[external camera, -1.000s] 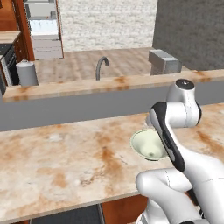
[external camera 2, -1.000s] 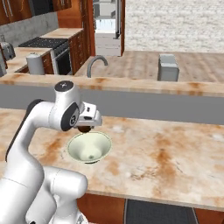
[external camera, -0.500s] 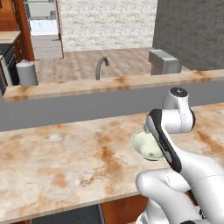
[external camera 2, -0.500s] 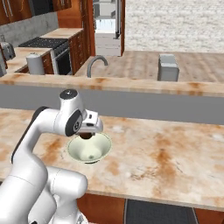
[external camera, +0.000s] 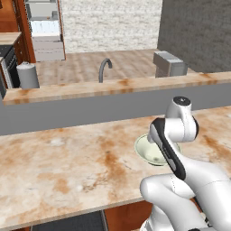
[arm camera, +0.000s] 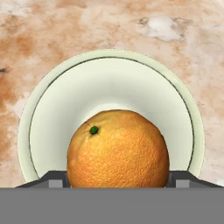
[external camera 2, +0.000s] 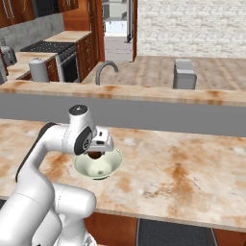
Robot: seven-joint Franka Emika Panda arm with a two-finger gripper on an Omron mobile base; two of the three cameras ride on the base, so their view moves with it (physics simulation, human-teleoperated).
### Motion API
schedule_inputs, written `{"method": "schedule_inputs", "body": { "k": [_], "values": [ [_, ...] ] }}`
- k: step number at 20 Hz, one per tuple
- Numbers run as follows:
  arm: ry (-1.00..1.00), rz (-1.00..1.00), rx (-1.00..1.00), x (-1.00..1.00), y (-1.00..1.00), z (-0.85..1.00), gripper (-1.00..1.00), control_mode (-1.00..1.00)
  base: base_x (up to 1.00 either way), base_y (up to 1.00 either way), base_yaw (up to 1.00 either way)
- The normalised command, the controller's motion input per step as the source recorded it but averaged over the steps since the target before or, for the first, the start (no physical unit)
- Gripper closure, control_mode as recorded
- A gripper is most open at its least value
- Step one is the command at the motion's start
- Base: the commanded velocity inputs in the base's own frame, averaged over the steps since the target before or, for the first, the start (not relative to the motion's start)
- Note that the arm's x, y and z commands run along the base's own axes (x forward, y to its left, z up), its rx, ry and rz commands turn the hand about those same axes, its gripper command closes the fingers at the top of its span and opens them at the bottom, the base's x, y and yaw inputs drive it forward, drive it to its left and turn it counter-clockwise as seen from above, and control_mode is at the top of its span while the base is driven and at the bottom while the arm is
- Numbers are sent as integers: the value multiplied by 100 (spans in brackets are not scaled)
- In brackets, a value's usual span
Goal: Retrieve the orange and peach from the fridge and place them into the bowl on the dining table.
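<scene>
Claw [arm camera: 118, 181] clamped on the orange [arm camera: 118, 148], fingers [arm camera: 54, 180] pressed to either side of the fruit, seen in the hand view; the orange hangs directly over the bowl [arm camera: 48, 109], roughly centred on the bowl's well and above its rim, not yet resting in it. In the right base view the claw [external camera 2: 96, 154] sits just above the bowl [external camera 2: 108, 168] with a dark sliver of the orange [external camera 2: 95, 155] below the hand. The bowl stands on the marbled bench [external camera 2: 192, 168], on the robot's side of the grey-fronted ledge [external camera 2: 158, 113] beyond the bowl. Judgement: step in hand is the release of the orange into the bowl. To do it well: lower until the fruit is below the bowl's rim, keep it centred over the narrow base, part the fingers slowly, then lift straight up from the bowl so the fingers do not clip the flared rim. Risk, as judged: the bowl tapers to a small foot and may tip or skate if struck off-centre. Peach not yet in the bowl
</scene>
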Motion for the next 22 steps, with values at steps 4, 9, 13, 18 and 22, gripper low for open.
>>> {"method": "schedule_inputs", "body": {
  "k": [4,9,13,18,22],
  "values": [
    [2,2,0,0,0,-29,100,-100,0,0,0],
    [2,0,0,0,0,-25,100,-100,0,0,0],
    [1,0,0,0,0,-23,100,-100,0,0,0],
    [1,0,0,1,0,-23,100,-100,0,0,0],
    [1,0,0,5,0,-19,100,-100,0,0,0]
  ]
}}
